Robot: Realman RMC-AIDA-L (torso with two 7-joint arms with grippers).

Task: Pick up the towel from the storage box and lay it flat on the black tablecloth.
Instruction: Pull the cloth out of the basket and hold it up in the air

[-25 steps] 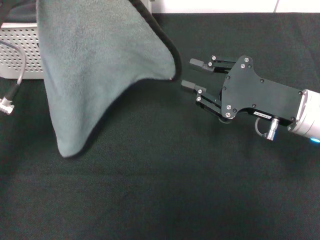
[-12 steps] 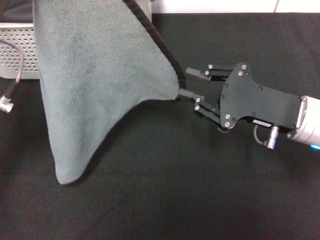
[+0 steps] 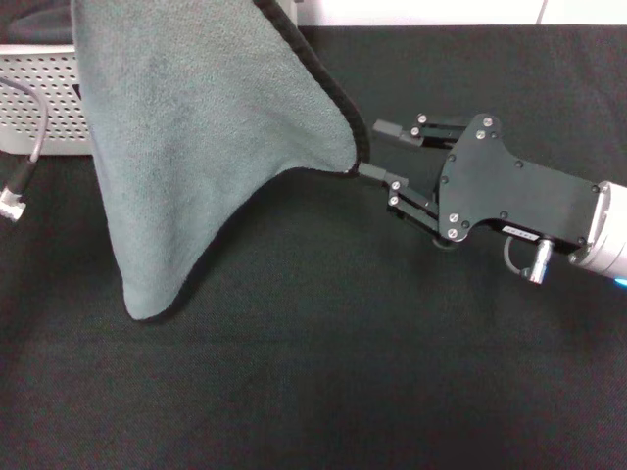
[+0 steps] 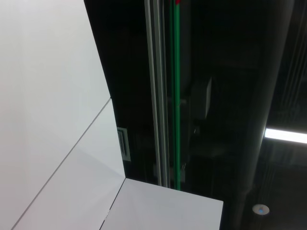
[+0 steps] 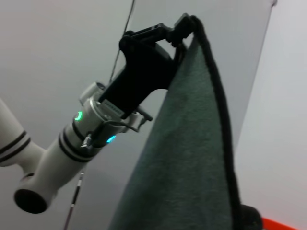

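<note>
Far left in the head view, the storage box (image 3: 39, 98) sits at the back edge of the table, light grey w/ rows of small holes; a grey cable (image 3: 29, 147) with a metal plug hangs in front of it.

Next over, the towel (image 3: 196, 147) hangs in the air, grey-green w/ black edging, spread wide — its lowest corner points down toward the black tablecloth (image 3: 323, 382), but whether it touches the cloth can't be told. Top of the towel runs out of the head view. In the right wrist view the left claw (image 5: 184, 24) shows at the towel's top corner, pinched closed on the black edging, holding the towel (image 5: 187, 158) up; white arm w/ green and blue lights trails down behind it.

Right of centre, the right claw (image 3: 372, 149) reaches in sideways from the right, well above the tablecloth. Its two fingers (image 3: 377, 174) stand apart — spread around the towel's right-hand corner, the lower one at the hem; not clamped on it as far as can be seen.

Left wrist view shows only white panels and a dark ceiling w/ a light strip, nothing of the task.
</note>
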